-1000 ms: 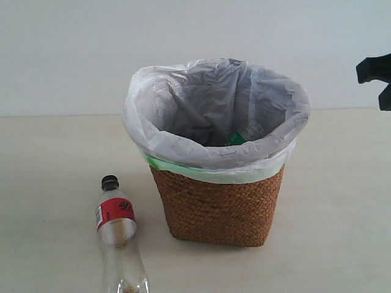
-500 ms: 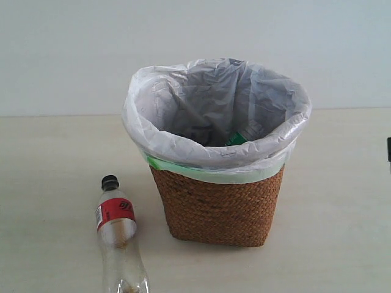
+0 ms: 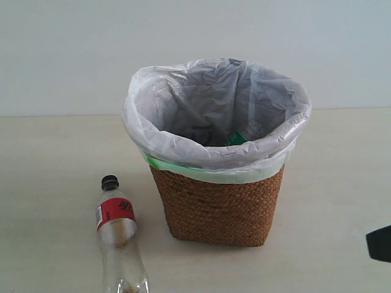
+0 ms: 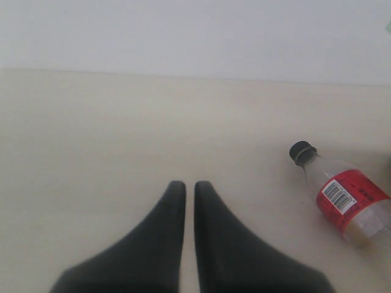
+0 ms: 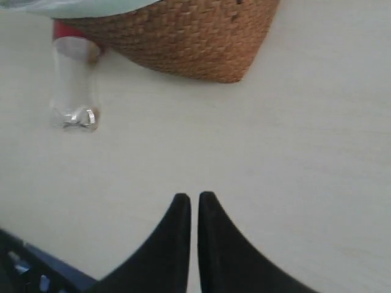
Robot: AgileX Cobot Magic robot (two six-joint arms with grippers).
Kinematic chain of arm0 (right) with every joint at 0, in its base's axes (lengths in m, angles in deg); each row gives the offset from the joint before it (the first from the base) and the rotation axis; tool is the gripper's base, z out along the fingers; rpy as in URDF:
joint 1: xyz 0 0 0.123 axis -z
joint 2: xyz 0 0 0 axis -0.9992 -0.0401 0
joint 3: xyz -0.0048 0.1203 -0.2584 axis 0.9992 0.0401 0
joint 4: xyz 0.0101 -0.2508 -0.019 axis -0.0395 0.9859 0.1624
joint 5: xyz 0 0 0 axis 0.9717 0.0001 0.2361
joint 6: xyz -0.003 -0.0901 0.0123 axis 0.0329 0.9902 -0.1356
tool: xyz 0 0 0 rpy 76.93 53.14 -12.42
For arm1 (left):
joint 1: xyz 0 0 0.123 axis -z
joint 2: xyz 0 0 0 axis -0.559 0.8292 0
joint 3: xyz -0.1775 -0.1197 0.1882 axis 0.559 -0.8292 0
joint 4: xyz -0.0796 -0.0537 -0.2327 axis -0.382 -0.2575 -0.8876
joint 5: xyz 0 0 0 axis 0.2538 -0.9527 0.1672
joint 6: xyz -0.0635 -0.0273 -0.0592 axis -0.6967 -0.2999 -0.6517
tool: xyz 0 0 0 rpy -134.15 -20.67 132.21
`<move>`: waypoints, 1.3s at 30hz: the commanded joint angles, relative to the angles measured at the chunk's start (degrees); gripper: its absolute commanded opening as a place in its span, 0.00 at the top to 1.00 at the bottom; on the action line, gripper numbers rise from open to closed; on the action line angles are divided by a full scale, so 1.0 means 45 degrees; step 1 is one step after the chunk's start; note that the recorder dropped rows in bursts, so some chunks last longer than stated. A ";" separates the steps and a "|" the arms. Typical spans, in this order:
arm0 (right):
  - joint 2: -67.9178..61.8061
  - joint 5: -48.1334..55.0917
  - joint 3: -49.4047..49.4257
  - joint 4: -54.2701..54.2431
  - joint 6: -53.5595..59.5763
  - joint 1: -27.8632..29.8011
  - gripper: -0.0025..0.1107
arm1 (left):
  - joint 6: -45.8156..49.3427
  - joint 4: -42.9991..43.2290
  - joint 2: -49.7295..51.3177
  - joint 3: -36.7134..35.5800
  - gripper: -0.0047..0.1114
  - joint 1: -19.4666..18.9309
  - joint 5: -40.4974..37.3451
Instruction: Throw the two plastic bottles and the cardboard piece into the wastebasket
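Note:
The wicker wastebasket (image 3: 217, 207) with its white bag stands mid-table; a scrap of green label (image 3: 236, 138) shows inside it, the rest of that bottle hidden. The black-capped, red-labelled bottle (image 3: 119, 235) lies on the table left of the basket, also seen in the left wrist view (image 4: 345, 198) and the right wrist view (image 5: 73, 85). The cardboard piece is out of view. My left gripper (image 4: 190, 186) is shut and empty, hovering over bare table beside the bottle. My right gripper (image 5: 194, 198) is shut and empty, away from the wastebasket (image 5: 183, 36); a dark part of that arm (image 3: 380, 243) shows at the right edge.
A pale wall rises behind the light wooden table (image 3: 55, 159). A dark blue edge (image 5: 36, 274) shows in a corner of the right wrist view.
The right arm left the upper right of the exterior view, dropped down along the right edge, and now shows low at the right. The bottle and basket have not moved.

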 commanded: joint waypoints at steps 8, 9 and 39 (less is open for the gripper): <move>0.0027 0.1940 0.0223 -0.5726 0.3760 -0.0011 0.98 | 0.0059 0.0020 -0.0097 -0.0048 0.92 0.0070 0.0102; -0.0137 0.2008 0.0223 -0.6255 0.4046 -0.0011 0.98 | 0.0059 0.0020 -0.0097 -0.0048 0.92 0.0070 0.0102; -0.8080 -0.9514 -0.3169 -0.8152 0.7576 -1.1154 0.98 | 0.0059 0.0020 -0.0097 -0.0048 0.92 0.0070 0.0102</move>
